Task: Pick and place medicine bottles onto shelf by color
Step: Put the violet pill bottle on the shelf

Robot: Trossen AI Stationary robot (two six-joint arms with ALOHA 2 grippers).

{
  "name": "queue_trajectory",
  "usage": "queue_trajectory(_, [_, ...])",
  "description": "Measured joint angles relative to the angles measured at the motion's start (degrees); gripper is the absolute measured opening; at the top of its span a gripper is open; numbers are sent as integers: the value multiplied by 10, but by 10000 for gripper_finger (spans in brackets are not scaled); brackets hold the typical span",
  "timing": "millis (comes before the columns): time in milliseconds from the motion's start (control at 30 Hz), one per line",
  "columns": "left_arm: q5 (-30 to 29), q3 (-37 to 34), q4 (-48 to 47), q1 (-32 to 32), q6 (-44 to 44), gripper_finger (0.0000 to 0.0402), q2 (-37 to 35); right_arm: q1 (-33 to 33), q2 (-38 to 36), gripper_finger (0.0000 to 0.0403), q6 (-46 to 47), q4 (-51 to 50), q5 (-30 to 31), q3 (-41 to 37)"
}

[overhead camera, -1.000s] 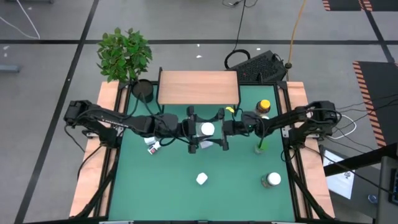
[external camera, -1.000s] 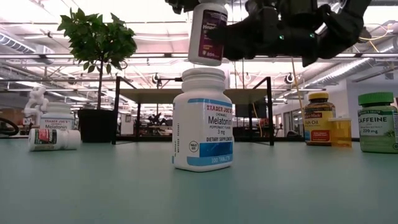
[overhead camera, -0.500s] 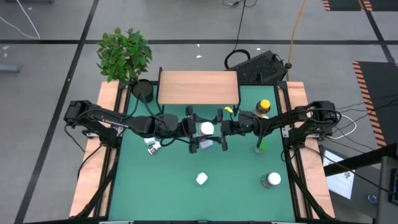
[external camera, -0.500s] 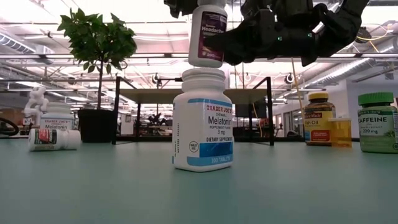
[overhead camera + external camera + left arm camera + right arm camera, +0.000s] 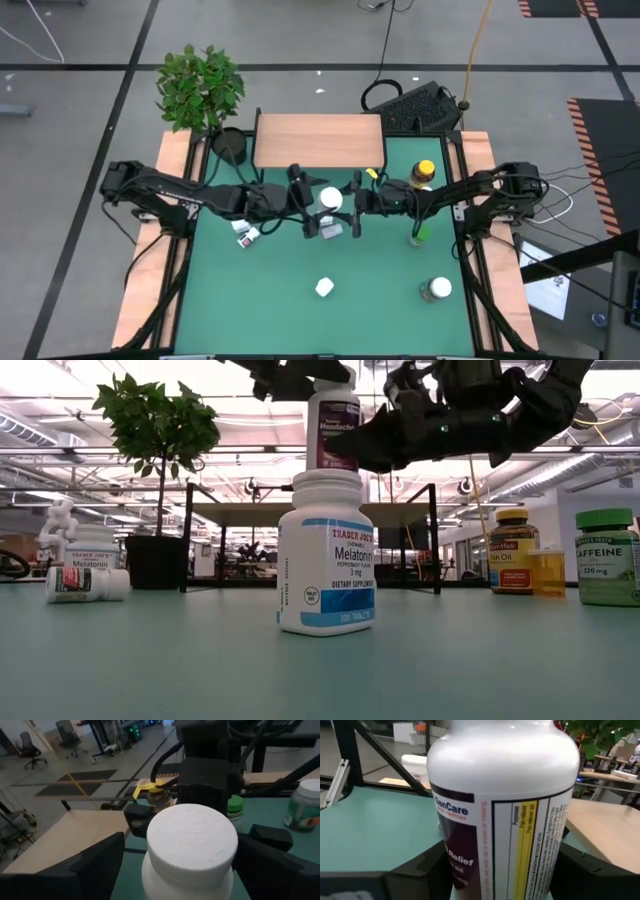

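A white-capped medicine bottle (image 5: 330, 200) with a purple label hangs upright in the air over the table's middle, above a standing Melatonin bottle (image 5: 327, 550). My right gripper (image 5: 352, 206) comes from the table's right and is shut on the hanging bottle's body (image 5: 502, 795). My left gripper (image 5: 312, 203) comes from the left and is open, with its fingers on either side of the white cap (image 5: 192, 837); a gap shows beside one finger (image 5: 97, 865). The light wood shelf (image 5: 320, 140) stands at the far edge with no bottles on it. My right gripper pinches the bottle's lower body (image 5: 465, 865) between its two fingers (image 5: 420, 875), one on each side. The fingers come level from the table's right. The bottle is upright with its cap up, lifted clear of the table and of the Melatonin bottle below it.
A yellow-capped amber bottle (image 5: 425, 170), a small orange bottle (image 5: 547, 572) and a green Caffeine bottle (image 5: 606, 555) stand at the right. A white-capped bottle (image 5: 437, 289) stands near right. Bottles (image 5: 245, 235) lie and stand at the left. A potted plant (image 5: 230, 145) stands far left.
The held bottle has gone from tilted to upright and has come down a little, shifting slightly toward the far edge in my right gripper. My left gripper has turned and opened to let go of the bottle.
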Motion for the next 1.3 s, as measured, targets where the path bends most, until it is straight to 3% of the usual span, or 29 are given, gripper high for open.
queue_trajectory(467, [4, 0, -3, 1, -11, 281, -2, -2, 0, 244, 4, -13, 2, 0])
queue_trajectory(700, [16, 30, -67, 9, -42, 232, -2, -2, 0, 244, 15, -13, 3, 0])
queue_trajectory(800, [16, 58, -110, 9, -44, 228, -2, -3, 0, 249, 19, -6, 4, 2])
queue_trajectory(967, [15, 98, -193, 17, -45, 228, -2, -5, -6, 287, 16, -10, 15, 2])
queue_trajectory(1100, [16, 105, -208, 27, -47, 228, -2, -5, -20, 334, 14, -20, 18, 0])
queue_trajectory(1300, [5, 106, -236, 45, -40, 228, -4, -5, -65, 372, 16, -36, 98, -13])
